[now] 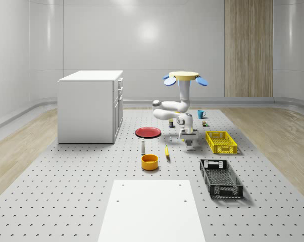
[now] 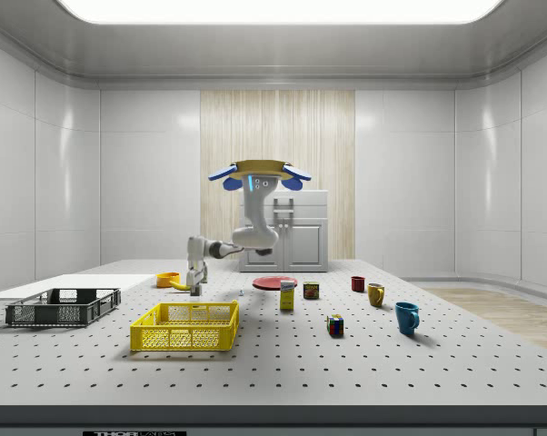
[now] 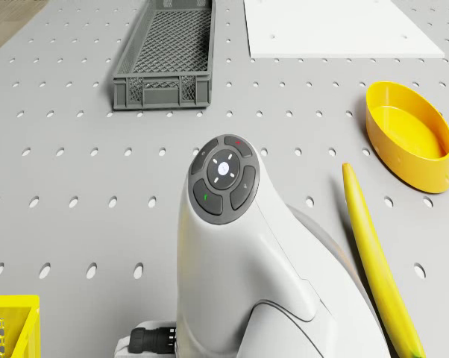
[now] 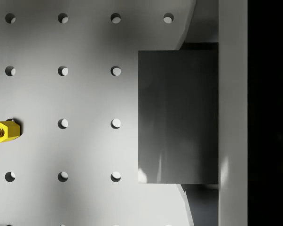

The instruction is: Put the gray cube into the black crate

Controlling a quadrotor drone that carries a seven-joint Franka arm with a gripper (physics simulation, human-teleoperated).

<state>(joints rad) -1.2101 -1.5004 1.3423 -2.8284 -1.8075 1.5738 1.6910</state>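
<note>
Cube (image 4: 178,117) against hand's finger (image 4: 232,113), above perforated table (image 4: 61,94).

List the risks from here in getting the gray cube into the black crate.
1. The drone hovers over the table, gripper low at the gray cube; drift could shove the cube or the yellow nut nearby.
2. The black crate is narrow and stands apart; a release while hovering may miss it.
3. The yellow crate stands close to the gripper; the arm might clip it.
</note>
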